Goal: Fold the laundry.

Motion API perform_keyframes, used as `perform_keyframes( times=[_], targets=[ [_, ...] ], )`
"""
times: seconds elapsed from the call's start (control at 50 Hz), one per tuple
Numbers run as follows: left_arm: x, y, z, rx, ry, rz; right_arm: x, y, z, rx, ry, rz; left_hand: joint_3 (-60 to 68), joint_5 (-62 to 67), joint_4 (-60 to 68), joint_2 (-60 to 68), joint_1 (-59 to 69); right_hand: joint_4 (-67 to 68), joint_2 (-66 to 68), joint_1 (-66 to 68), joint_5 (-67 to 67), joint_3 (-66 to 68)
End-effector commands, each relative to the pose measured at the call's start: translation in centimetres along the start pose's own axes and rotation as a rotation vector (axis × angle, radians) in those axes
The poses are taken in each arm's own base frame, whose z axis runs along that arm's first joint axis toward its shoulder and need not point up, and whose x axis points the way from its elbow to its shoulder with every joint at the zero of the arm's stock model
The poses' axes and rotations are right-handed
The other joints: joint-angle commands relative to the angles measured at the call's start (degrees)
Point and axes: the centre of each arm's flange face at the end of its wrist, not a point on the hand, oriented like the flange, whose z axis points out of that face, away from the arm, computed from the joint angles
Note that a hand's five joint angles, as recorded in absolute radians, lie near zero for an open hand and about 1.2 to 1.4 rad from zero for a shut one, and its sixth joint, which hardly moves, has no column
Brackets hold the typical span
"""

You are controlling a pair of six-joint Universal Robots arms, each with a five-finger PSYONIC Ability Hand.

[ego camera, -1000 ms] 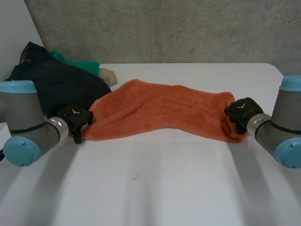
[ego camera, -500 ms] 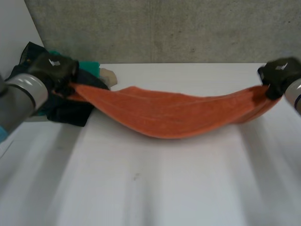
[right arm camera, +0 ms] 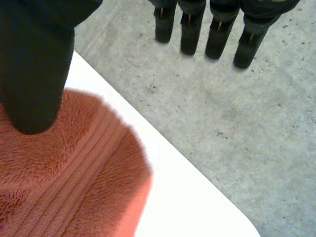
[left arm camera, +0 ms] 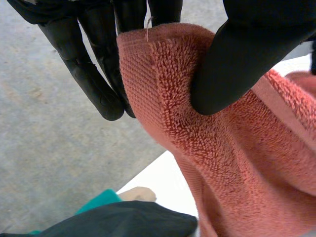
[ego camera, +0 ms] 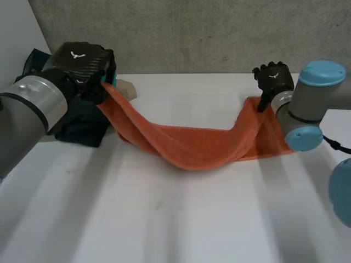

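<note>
An orange towel hangs between my two hands and sags onto the white table in the middle. My left hand holds one end up at the far left, above the clothes pile. In the left wrist view its thumb and fingers pinch the towel's hemmed edge. My right hand is raised at the far right with its fingers straight and spread. The towel's other end droops just below it. In the right wrist view the towel lies under the thumb, apart from the fingers.
A pile of dark clothes lies at the table's far left, with a green garment and a beige piece beside it. A concrete wall runs behind the table's far edge.
Both hands rose with the towel, which sagged between them. The right hand then swung inward and opened, so that end slumped. The left hand stayed shut on its end.
</note>
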Motion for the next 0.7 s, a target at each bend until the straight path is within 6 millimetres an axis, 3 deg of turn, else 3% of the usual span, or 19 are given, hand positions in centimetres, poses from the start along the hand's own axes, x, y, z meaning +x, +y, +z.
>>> perform_keyframes(
  times=[0.02, 0.06, 0.18, 0.26, 0.34, 0.5, 0.7],
  targets=[
    [0.9, -1.5, -1.2, 0.004, 0.033, -0.002, 3.6, -3.3, -2.0, -0.071, 0.056, 0.047, 11.90, 13.14, 11.52, 11.46, 14.03, -5.26, -4.18, -3.76, -4.19, -4.90],
    [1.0, -2.7, -1.9, 0.029, 0.038, -0.005, 4.8, -4.8, -3.9, -0.125, 0.034, 0.077, 11.90, 13.14, 11.52, 11.46, 14.03, -5.26, -4.18, -3.76, -4.19, -4.90],
    [1.3, -6.3, -3.6, 0.130, 0.051, -0.037, 6.1, -4.4, -9.2, -0.336, -0.054, 0.129, 11.90, 13.14, 11.52, 11.46, 14.03, -5.26, -4.18, -3.76, -4.19, -4.90],
    [1.8, -9.0, -4.9, 0.211, 0.064, -0.060, 5.3, -2.6, -12.6, -0.477, -0.135, 0.186, 11.90, 13.14, 11.52, 11.46, 14.03, -5.26, -4.18, -3.76, -4.19, -4.90],
    [2.1, -11.9, -6.0, 0.301, 0.057, -0.076, 2.5, 0.2, -16.1, -0.617, -0.224, 0.334, 11.90, 13.14, 11.52, 11.46, 14.03, -5.26, -4.18, -3.76, -4.19, -4.90],
    [3.4, -14.4, -7.1, 0.366, 0.077, -0.091, -2.3, 3.0, -17.0, -0.566, -0.235, 0.556, 11.90, 13.14, 11.52, 11.46, 14.03, -5.26, -4.18, -3.76, -4.19, -4.90],
    [4.3, -16.5, -8.9, 0.423, 0.094, -0.107, -4.3, 3.5, -16.3, -0.465, -0.047, 0.593, 11.90, 13.14, 11.52, 11.46, 14.03, -5.26, -4.18, -3.76, -4.19, -4.90]
  ],
)
